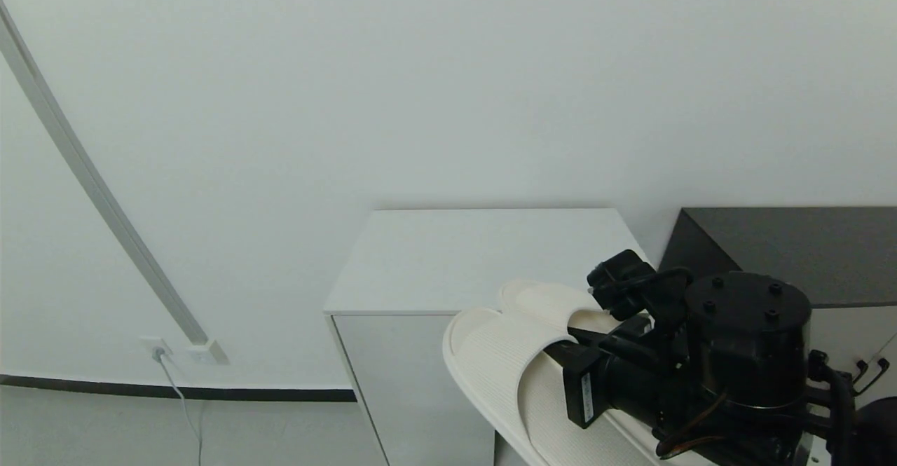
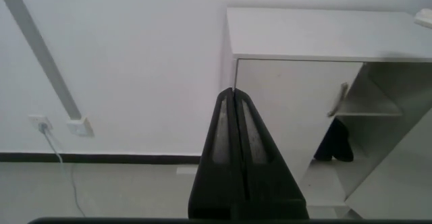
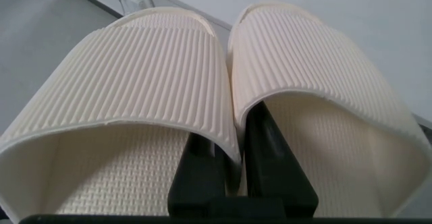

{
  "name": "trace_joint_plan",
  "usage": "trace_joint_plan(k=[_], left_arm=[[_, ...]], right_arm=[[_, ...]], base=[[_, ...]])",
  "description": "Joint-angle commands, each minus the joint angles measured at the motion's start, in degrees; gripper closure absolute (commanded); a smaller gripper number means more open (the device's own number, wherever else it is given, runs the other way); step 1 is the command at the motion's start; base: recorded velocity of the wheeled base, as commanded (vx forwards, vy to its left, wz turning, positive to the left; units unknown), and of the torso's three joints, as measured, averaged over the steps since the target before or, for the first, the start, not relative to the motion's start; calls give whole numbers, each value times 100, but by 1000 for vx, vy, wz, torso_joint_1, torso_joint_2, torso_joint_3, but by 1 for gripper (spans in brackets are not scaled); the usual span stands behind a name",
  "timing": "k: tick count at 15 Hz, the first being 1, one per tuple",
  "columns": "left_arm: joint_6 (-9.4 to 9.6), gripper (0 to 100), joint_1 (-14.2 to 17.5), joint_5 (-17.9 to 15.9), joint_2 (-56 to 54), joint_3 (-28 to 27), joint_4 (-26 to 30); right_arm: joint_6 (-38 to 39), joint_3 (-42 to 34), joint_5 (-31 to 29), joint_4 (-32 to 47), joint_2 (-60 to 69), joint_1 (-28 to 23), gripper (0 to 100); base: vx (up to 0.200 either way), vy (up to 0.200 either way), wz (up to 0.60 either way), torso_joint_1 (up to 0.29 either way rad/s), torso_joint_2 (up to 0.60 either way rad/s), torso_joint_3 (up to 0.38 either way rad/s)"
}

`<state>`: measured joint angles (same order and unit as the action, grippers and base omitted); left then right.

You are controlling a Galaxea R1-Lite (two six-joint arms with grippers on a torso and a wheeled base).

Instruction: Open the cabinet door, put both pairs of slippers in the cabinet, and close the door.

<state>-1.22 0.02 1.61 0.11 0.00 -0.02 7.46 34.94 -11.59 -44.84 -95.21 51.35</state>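
Nearest thing first: the right gripper (image 3: 233,153) has one black finger (image 3: 199,166) tucked inside each of the cream ribbed slippers (image 3: 155,69), pinching the two touching inner walls together. My guess is that's so both shoes ride as one bundle, toes pointing forward, ready to slide onto a shelf. From the head camera they sit at about 5 o'clock, right in front of the cabinet's near corner. The fingertips are buried under the uppers there, and the heels run off the frame edge.

The left gripper (image 2: 234,109) is empty, its fingers pressed flat against each other, probably just parked out of the way.

Further out, at 6 o'clock, is the white box-shaped cabinet (image 1: 476,256). The left wrist camera shows a door panel (image 2: 290,116) with a slim handle (image 2: 337,99), and beside it an open bay with a shelf (image 2: 378,114). There's a dark shape (image 2: 335,143) under that shelf, and I honestly can't tell what it is. The cabinet's base is cut off.

At 3 o'clock there's a dark grey unit (image 1: 792,242).
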Motion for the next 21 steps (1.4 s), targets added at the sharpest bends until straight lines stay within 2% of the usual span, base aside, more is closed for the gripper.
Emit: trace_joint_plan(k=[1, 4, 8, 21], left_arm=[[-1, 100, 6, -3, -2, 0, -6], [-1, 100, 6, -3, -2, 0, -6], [-1, 100, 6, -3, -2, 0, -6], [-10, 100, 6, 6, -2, 0, -6]], right_arm=[[1, -13, -1, 1, -24, -2, 100], [-8, -119, -18, -218, -156, -37, 100], [-166, -268, -27, -623, -305, -142, 100], [-184, -330, -27, -640, -384, -142, 100]], base=[[0, -200, 0, 7, 2, 7], [0, -200, 0, 5, 4, 1], [0, 0, 0, 0, 0, 0], [0, 0, 0, -8, 20, 11]])
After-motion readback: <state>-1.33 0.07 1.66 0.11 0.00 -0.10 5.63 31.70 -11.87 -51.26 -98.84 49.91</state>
